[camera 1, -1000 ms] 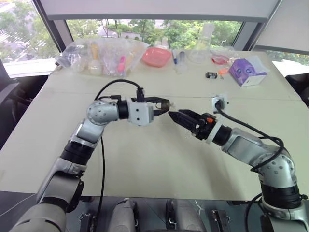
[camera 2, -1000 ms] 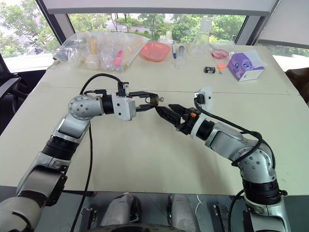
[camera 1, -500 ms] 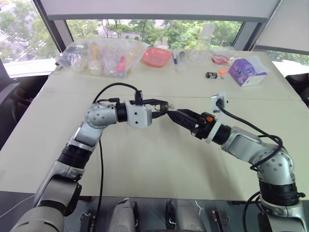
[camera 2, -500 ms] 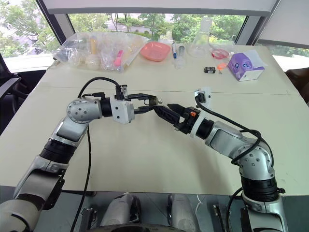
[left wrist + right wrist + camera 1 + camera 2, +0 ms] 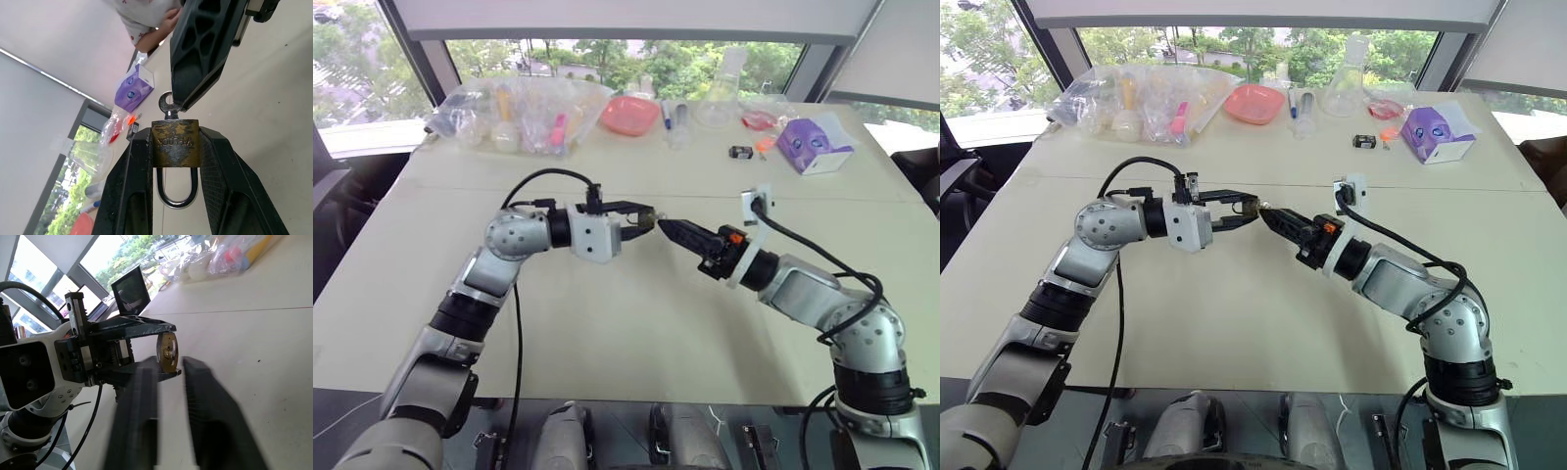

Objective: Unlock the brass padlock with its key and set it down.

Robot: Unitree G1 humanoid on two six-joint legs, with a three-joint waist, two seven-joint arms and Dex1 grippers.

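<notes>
Left pincer [image 5: 175,147] clamped on brass padlock [image 5: 174,142] at frame centre above desk [image 5: 636,333], right pincer [image 5: 668,227] closed at its key [image 5: 167,104].

Left gripper [image 5: 644,219] and right gripper [image 5: 668,227] meet tip-to-tip above the table [image 5: 607,323].
</notes>
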